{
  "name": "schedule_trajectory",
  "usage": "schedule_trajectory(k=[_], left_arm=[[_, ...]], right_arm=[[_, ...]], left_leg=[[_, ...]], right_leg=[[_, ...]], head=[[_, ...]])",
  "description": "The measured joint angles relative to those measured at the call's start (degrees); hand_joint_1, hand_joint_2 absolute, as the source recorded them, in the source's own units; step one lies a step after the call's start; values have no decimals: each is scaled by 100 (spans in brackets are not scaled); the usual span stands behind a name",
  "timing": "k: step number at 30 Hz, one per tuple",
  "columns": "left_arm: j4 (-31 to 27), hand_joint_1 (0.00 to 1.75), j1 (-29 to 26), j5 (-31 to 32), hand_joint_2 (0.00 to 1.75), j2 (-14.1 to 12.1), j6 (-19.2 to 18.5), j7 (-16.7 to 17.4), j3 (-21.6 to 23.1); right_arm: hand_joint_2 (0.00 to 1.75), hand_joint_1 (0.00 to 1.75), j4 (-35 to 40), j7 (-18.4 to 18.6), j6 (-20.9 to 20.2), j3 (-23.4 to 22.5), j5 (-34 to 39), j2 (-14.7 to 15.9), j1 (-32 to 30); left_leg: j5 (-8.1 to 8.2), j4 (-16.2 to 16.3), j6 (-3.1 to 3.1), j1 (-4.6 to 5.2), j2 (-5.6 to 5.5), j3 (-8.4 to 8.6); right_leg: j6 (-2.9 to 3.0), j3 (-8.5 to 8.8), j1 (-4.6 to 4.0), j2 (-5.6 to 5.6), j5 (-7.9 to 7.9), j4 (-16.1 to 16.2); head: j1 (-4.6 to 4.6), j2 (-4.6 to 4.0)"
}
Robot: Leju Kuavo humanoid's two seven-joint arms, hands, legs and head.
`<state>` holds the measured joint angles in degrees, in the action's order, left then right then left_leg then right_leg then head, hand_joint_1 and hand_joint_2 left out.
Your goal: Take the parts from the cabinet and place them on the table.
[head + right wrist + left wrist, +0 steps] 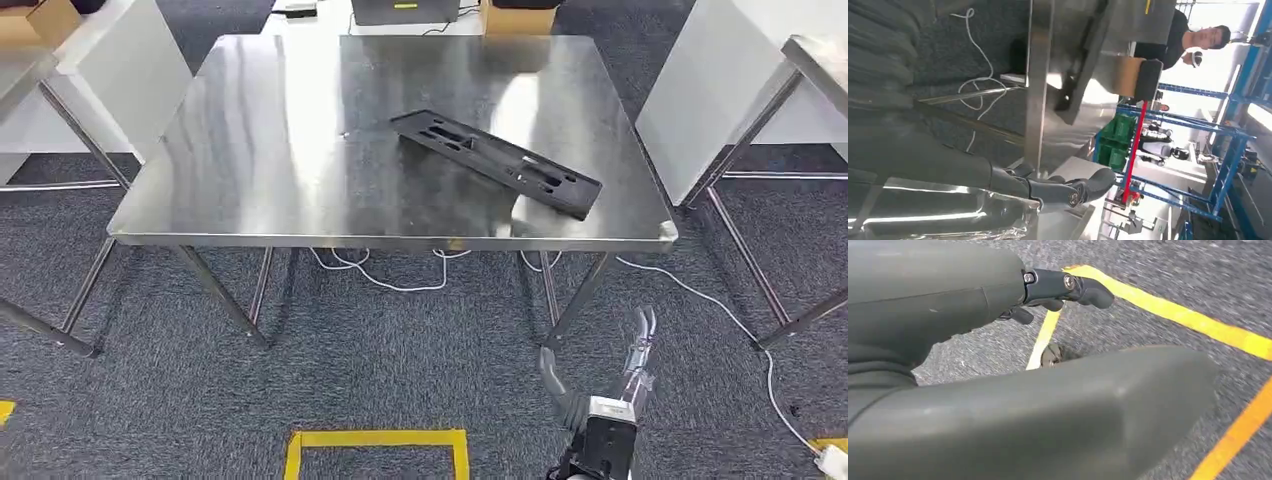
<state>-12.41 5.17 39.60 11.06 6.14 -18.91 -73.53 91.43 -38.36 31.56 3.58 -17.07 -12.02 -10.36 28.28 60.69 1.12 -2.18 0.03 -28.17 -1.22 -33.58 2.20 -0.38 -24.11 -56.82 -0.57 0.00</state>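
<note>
My right hand (610,400) hung empty, fingers loose, below the tabletop's (250,160) near right corner, where the black part (495,162) lay slantwise.

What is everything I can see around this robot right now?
Steel table: one, silver, centre, straight ahead.
Long slotted part: one, black, lying flat on the table's right half.
Other tables: two, silver, at both sides.
Cables: several, white, on the carpet under the table.
Floor tape: yellow lines on grey carpet.
Shelving: blue frames, behind the table.
Person: one, dark top, beyond the table.
Right hand: low, holds nothing.
Left hand: above the floor tape, holds nothing.
</note>
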Motion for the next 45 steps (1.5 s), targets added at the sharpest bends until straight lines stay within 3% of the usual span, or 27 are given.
schedule_trajectory(k=[1,5,6,9,11,12,14,15,17,20,21,23,25,26,27,29,30,31,32,35,36,37,39,40,42,44,45], left_arm=[[0,0,12,0,0,7,0,0,0],[0,0,7,0,0,4,2,-7,2],[0,0,17,0,0,9,2,-9,2],[-4,0,28,-2,0,11,2,-13,2],[-4,0,25,2,0,11,2,-11,2],[-4,0,25,11,0,13,2,-11,2],[-4,0,27,35,0,20,4,-11,7],[-4,0,28,72,0,22,9,-2,13],[-4,0,42,118,0,31,41,17,42],[-2,0,41,155,0,37,96,76,59],[-4,0,32,194,0,35,135,92,68],[0,0,32,236,0,39,212,142,96],[0,0,25,258,0,37,284,177,101],[0,0,19,269,0,35,301,190,101],[0,0,8,275,0,33,319,203,103],[0,0,-10,273,0,28,359,243,101],[0,0,-18,273,0,26,369,254,101],[7,0,-11,275,0,35,383,273,101],[11,0,-6,286,0,44,410,295,103],[13,0,-10,304,0,48,435,330,105],[15,0,-22,304,0,55,444,334,105],[15,0,-9,304,0,68,455,334,105],[13,0,-12,299,0,66,459,341,105],[13,0,-16,302,0,68,459,345,105],[15,0,-16,317,0,70,474,400,105],[15,0,-16,328,0,70,485,459,105],[15,0,-16,337,0,72,494,470,105]], right_arm=[[175,0,0,0,0,-2,-2,0,-2],[175,0,-11,0,0,-2,-9,0,9],[175,0,-15,0,0,-7,-9,4,14],[175,0,-26,7,-2,-4,-9,7,9],[175,0,-77,147,-81,-18,-22,26,18],[175,0,-137,227,-113,-26,-67,31,33],[175,0,-339,433,-199,-59,-182,33,125],[175,0,-504,580,-225,-87,-286,35,206],[175,0,-1014,963,-227,-175,-594,41,466],[175,0,-2725,1437,-212,-428,-726,135,1086],[175,0,-3456,1688,-190,-533,-745,175,1280],[175,0,-4594,2388,-271,-647,-879,241,1527],[175,0,-5529,3164,-477,-713,-968,291,1598],[175,0,-5947,3514,-600,-739,-1035,321,1574],[175,0,-6287,3880,-716,-745,-1132,354,1526],[175,0,-6742,4475,-861,-745,-1285,400,1438],[175,0,-6945,4753,-929,-745,-1337,426,1420],[175,0,-7098,4923,-966,-745,-1377,457,1419],[175,0,-7225,4997,-988,-743,-1396,476,1388],[175,0,-7515,5075,-1012,-743,-1427,527,1354],[175,0,-7606,5097,-1012,-743,-1432,546,1317],[175,0,-7663,5104,-1012,-743,-1434,571,1324],[175,0,-7744,5130,-1019,-743,-1440,588,1319],[0,0,-7790,5130,-1030,-743,-1465,592,1317],[0,0,-7851,5128,-1091,-708,-1594,599,1320],[0,0,-7877,5079,-1209,-649,-1685,605,1329],[0,0,-7877,5011,-1246,-634,-1703,610,1343]], left_leg=[[261,-363,12,38,-53,226],[128,-403,-249,157,-65,20],[20,-438,-365,117,8,-20],[-189,-437,-487,175,31,-306],[-358,-425,-508,226,54,-514],[-436,-423,-511,246,60,-624],[-597,-415,-507,300,71,-761],[-672,-416,-497,315,69,-839],[-802,-405,-447,350,69,-909],[-991,-456,-360,309,97,-927],[-1009,-422,-346,277,83,-981],[-248,62,-252,237,22,-1168],[390,889,-146,174,12,-1338],[461,1259,-100,140,12,-1378],[321,1443,-62,97,12,-1332],[-83,1098,20,17,13,-910],[-138,619,64,-22,12,-527],[60,128,117,-68,-21,-192],[195,-161,98,1,-75,-25],[187,-169,-124,70,-57,-151],[95,-212,-248,87,-35,-241],[19,-230,-338,81,3,-326],[-111,-230,-440,111,11,-502],[-204,-227,-457,132,15,-610],[-364,-214,-466,173,22,-808],[-512,-211,-457,210,31,-945],[-598,-210,-447,222,29,-1038]], right_leg=[[-56,-59,-16,4,37,-22],[-284,-92,-57,4,269,67],[-266,-127,-33,-2,160,-33],[-72,-535,-44,13,-790,-1037],[-118,-635,-58,17,-1040,-1794],[-178,-516,-78,18,-925,-1857],[-249,16,-128,19,-564,-1364],[-200,422,-149,20,-510,-846],[-17,1164,-263,15,-803,295],[85,1035,-280,26,-720,317],[135,981,-117,0,-619,337],[251,819,-146,-66,-472,329],[225,655,-146,-96,-345,318],[199,615,-143,-119,-286,297],[160,511,-126,-143,-235,254],[92,304,-60,-157,-192,114],[69,201,-29,-151,-182,27],[38,133,-48,-142,-165,-71],[4,38,-61,-115,-147,-134],[-205,-23,-100,-100,5,-92],[-275,-136,-106,-80,47,-72],[-252,-153,-57,-47,-89,-187],[-146,-398,-59,-23,-713,-725],[-124,-543,-61,-13,-1075,-1252],[-191,-550,-85,6,-1216,-1848],[-306,-177,-115,13,-887,-1684],[-312,178,-148,16,-726,-1309]], head=[[-19,0],[24,0],[26,0],[61,0],[70,0],[72,0],[68,0],[68,0],[87,0],[33,0],[34,0],[2,0],[-4,0],[-2,0],[-7,0],[-7,0],[-8,0],[-22,0],[-40,0],[-9,0],[-13,0],[-35,0],[39,0],[50,0],[44,0],[44,0],[48,0]])
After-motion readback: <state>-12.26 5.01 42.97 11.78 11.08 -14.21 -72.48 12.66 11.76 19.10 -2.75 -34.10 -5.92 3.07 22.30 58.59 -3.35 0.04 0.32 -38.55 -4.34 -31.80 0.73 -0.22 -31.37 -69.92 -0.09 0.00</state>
